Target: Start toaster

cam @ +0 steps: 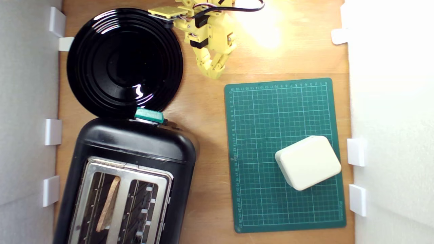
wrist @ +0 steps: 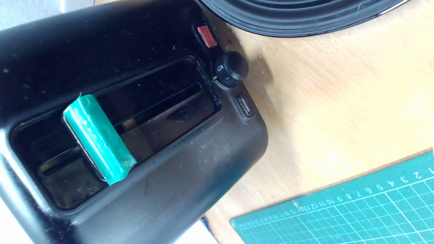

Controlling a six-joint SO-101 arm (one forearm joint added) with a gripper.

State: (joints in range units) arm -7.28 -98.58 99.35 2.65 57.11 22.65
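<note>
Toaster (cam: 135,159) sits just below the round black plate (cam: 124,61) in the exterior view, nearly touching its rim, bread slice (cam: 109,203) in one slot. Heavy, rigid, glossy body, probably won't shift; push point is the teal lever (wrist: 98,139) on the end facing the plate, stiff sprung slider likely needing firm downward pressure. Gripper (cam: 214,69) hovers just right of the plate's right edge, fingertips together, holding nothing.
</note>
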